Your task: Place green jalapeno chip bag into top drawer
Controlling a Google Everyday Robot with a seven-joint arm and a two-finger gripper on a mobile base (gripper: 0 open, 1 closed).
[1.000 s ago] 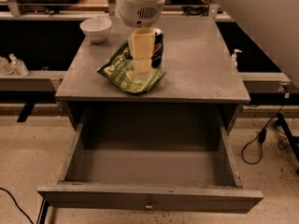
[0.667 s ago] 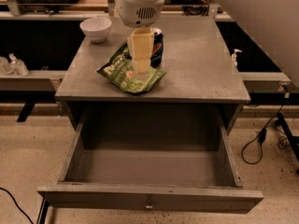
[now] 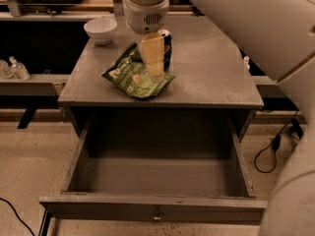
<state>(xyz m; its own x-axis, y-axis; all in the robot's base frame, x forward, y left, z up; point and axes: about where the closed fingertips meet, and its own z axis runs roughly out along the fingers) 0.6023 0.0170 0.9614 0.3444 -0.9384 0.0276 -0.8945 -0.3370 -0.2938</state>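
The green jalapeno chip bag [image 3: 127,76] lies flat on the grey cabinet top [image 3: 211,75], near its front left. My gripper [image 3: 156,73] hangs straight down from the white arm and is over the bag's right half; whether it touches the bag I cannot tell. The top drawer [image 3: 152,209] is pulled wide open below the cabinet top. It is empty inside, and its small metal knob [image 3: 157,215] shows on the front panel.
A dark blue soda can [image 3: 168,47] stands just behind the gripper, next to the bag. A white bowl [image 3: 100,30] sits at the back left corner. My white arm fills the upper right. A black cable [image 3: 269,157] lies on the floor at right.
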